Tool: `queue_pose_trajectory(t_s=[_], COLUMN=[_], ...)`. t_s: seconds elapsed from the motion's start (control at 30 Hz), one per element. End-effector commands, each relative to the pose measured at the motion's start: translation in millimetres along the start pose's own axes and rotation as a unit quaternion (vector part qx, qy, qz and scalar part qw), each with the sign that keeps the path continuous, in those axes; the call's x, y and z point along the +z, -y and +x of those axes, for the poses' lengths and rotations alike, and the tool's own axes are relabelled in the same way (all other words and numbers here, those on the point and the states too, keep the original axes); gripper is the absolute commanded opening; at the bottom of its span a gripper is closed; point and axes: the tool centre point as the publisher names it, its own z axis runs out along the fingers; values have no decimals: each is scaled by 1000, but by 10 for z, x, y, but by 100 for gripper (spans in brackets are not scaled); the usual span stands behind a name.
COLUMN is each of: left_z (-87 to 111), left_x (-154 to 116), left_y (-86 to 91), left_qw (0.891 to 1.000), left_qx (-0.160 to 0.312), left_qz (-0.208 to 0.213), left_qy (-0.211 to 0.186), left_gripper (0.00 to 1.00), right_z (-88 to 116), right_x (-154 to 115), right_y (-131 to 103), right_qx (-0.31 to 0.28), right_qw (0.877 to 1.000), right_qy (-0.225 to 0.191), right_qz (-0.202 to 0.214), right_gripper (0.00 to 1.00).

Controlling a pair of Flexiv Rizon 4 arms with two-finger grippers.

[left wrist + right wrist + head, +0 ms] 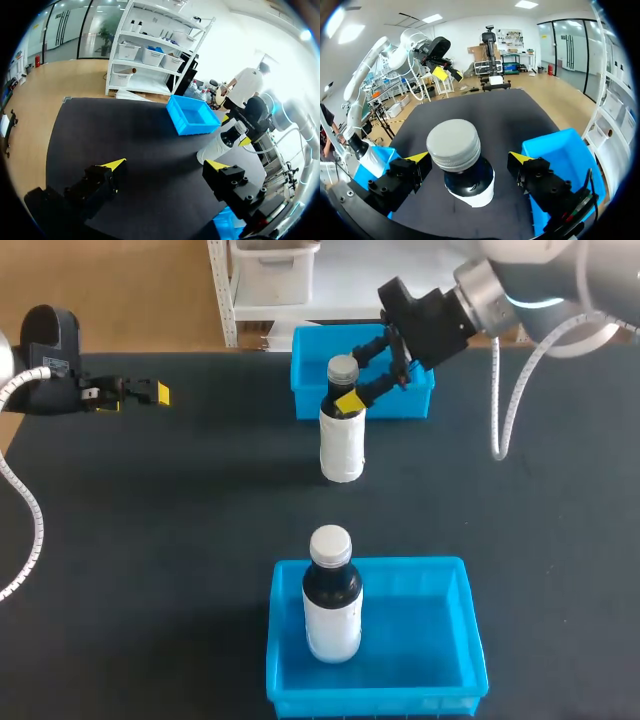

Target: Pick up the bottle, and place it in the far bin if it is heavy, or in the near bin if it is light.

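A bottle (342,445) with a grey cap and white label stands upright mid-table, just in front of the far blue bin (310,380). My right gripper (358,376) is open, its fingers on either side of the bottle's neck. In the right wrist view the cap (454,144) sits between the yellow tips (418,157) with gaps on both sides. My left gripper (140,393) hangs open and empty at the table's left. From the left wrist view, its gripper (165,165) faces the bottle (216,146) and the far bin (192,116) from a distance.
The near blue bin (455,640) at the table's front holds a second, white-capped bottle (332,605) standing upright. That bin (387,156) and its bottle (364,152) also show beside my right gripper's finger. Dark tabletop lies open between the two bins.
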Motion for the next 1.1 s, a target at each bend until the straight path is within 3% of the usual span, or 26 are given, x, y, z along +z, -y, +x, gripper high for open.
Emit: queue_pose_trajectory(t_s=[0.03,0.27,0.37,0.47,0.63,0.77,1.1], left_z=[0,0,0,0,0,0,0], left_x=[0,0,0,0,0,0,0], left_y=[0,0,0,0,0,0,0], left_qw=[1000,1000,1000,1000,1000,1000,1000], left_qx=[0,0,0,0,0,0,0], left_qz=[0,0,0,0,0,0,0], left_qy=[0,0,0,0,0,0,0], left_gripper=[100,100,100,100,100,100,100], right_z=[1,-9,-11,-12,-12,-10,-13], right_x=[24,51,61,68,77,83,39], right_y=[-47,-56,-61,-62,-62,-63,-92], right_qx=[0,-1,-2,-2,-2,-1,-3], right_qw=[1000,1000,1000,1000,1000,1000,1000], right_qy=[3,6,7,8,10,11,14], right_qz=[6,5,4,4,4,4,7], right_gripper=[100,99,88,85,58,49,38])
